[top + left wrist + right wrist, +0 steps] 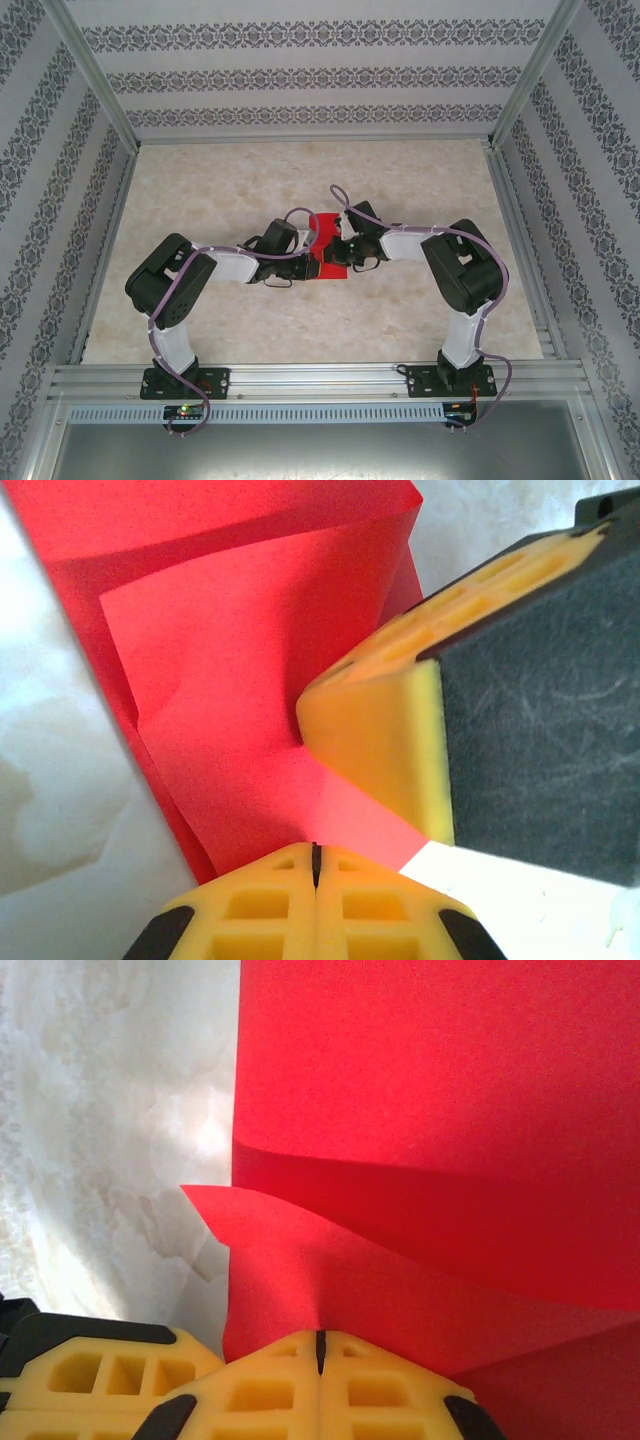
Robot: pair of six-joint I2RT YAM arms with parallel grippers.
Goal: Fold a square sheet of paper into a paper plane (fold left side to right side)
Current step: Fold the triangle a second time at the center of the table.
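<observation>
The red square sheet of paper (325, 268) lies at the middle of the table, folded into overlapping flaps (230, 660) (430, 1090). Both wrists cover much of it from above, so no paper plane outline can be made out. My left gripper (303, 262) (316, 858) is nearly shut, with its yellow tips pinching the near edge of the paper. My right gripper (346, 254) (321, 1340) is shut. Its tips press on a raised flap, and the paper puckers around them. From the left wrist, the right gripper's fingers (375, 730) dig into the sheet.
The marble-patterned table (300, 170) is walled by an aluminium frame (100, 120) and patterned panels. The two arms arch in from the near rail (320, 380), and their wrists almost touch over the paper. The left gripper's finger (90, 1375) sits beside the right jaws.
</observation>
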